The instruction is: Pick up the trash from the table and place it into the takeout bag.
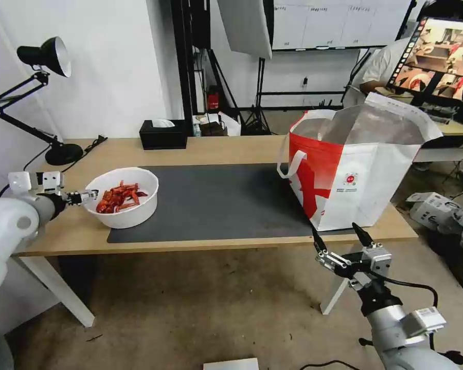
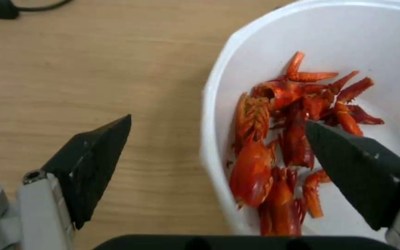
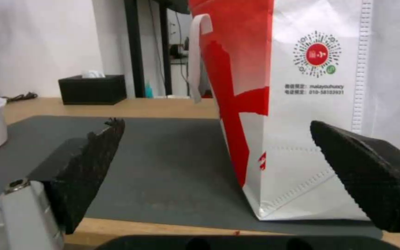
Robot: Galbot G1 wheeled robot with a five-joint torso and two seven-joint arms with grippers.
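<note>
Sitting at the left end of the dark mat [image 1: 216, 203] on our table [image 1: 231, 149], the white bowl [image 1: 122, 197] holds red shells [image 2: 292, 139], while the takeout bag [image 1: 355, 169] stands upright at the right end. Our left claw [image 2: 216, 133] straddles the bowl's rim, spread wide; our right claw [image 1: 342, 237] hangs released off the table's front edge, below the bag.

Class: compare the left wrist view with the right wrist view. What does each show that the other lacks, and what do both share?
Left wrist view alone: the red shells inside the white bowl, with the open left gripper straddling its rim.

Right wrist view alone: the takeout bag, dark mat, black tissue box and open right gripper.

Shared: the bowl and the light-wood table.
</note>
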